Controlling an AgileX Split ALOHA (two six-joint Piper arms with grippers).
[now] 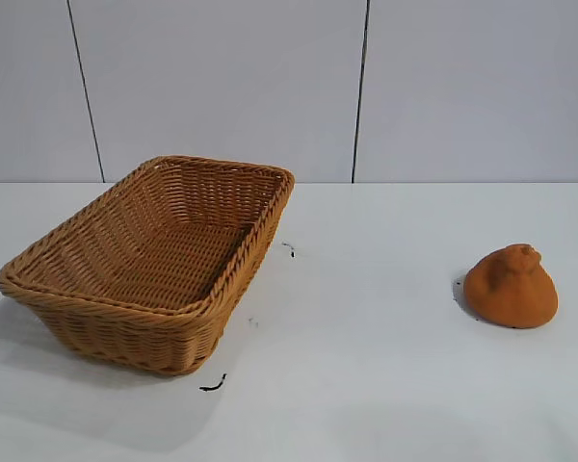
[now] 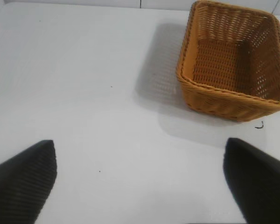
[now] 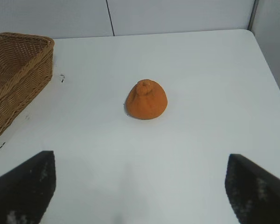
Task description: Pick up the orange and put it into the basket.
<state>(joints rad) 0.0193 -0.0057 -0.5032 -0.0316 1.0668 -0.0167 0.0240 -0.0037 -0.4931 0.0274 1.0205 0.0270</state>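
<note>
White and matte, the table (image 1: pixel 385 366) runs back to a pale panelled wall (image 1: pixel 222 87). On it sits the basket (image 1: pixel 149 260), tan woven wicker, rectangular, with flaring sides and a braided rim. Well apart from it, toward my right arm's side, the orange (image 1: pixel 511 286) rests on the tabletop: dome-shaped, rough-skinned, a knobby bump on top. Open surface lies all around it. My left gripper (image 2: pixel 140 179) and right gripper (image 3: pixel 140 184) both hang above the table, ribbed black fingers spread wide, holding nothing.
</note>
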